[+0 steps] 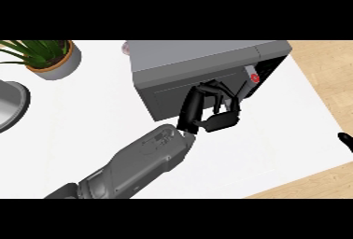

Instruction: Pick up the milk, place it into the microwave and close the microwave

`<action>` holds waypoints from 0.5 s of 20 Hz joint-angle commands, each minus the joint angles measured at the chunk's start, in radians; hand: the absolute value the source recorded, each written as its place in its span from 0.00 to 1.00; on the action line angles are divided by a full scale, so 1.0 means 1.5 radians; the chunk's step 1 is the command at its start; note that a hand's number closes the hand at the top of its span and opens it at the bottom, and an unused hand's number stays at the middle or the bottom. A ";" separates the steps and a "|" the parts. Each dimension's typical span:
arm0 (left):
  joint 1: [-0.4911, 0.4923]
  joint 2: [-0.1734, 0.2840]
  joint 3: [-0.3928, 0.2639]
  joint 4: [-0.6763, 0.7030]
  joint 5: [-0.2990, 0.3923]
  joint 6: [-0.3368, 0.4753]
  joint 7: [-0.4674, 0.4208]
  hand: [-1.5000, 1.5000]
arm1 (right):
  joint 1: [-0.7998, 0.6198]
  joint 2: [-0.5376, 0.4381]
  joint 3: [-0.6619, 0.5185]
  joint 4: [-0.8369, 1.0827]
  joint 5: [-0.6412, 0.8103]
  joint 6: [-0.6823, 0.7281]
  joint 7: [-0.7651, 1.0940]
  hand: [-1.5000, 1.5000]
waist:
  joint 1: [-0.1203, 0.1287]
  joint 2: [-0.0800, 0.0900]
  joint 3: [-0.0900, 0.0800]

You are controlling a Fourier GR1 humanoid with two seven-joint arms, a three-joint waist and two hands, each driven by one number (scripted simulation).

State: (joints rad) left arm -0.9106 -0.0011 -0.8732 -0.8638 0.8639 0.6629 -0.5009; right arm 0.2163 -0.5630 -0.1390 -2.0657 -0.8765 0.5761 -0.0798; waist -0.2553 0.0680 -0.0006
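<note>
The grey microwave (207,53) stands at the back of the white counter (69,130). Its dark door (162,98) faces me and looks shut; at the right the black control panel shows. There I see a small white and red part of the microwave's front; the milk is not in view. My left hand (219,120) reaches in from the lower left on its grey forearm and lies against the door's right part, fingers stretched along it, holding nothing. Only a black tip of my right hand (346,140) shows at the right edge.
A potted plant (50,56) stands at the back left. A grey round pan or bowl (10,105) is cut off by the left edge. Something small and pinkish (127,48) peeks out behind the microwave's left corner. The counter ends at the right over a wooden floor (331,70).
</note>
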 commanded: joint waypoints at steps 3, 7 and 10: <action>-0.040 0.001 0.056 0.090 0.023 0.011 -0.017 1.00 | -0.002 -0.011 0.009 -0.017 -0.016 0.004 0.013 0.00 | 0.000 0.011 -0.002; -0.037 0.001 0.049 0.087 0.036 0.014 -0.030 1.00 | -0.004 -0.014 0.003 -0.018 -0.022 0.008 0.011 0.00 | -0.014 0.015 -0.001; -0.048 0.001 0.058 0.089 0.047 0.014 -0.035 1.00 | -0.008 -0.024 0.003 -0.023 -0.029 0.006 0.019 0.00 | -0.006 0.014 -0.001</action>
State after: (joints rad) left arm -0.9110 -0.0010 -0.8804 -0.8588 0.9033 0.6777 -0.5661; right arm 0.2089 -0.5854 -0.1330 -2.0933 -0.9084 0.5833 -0.0609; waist -0.2633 0.0739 -0.0011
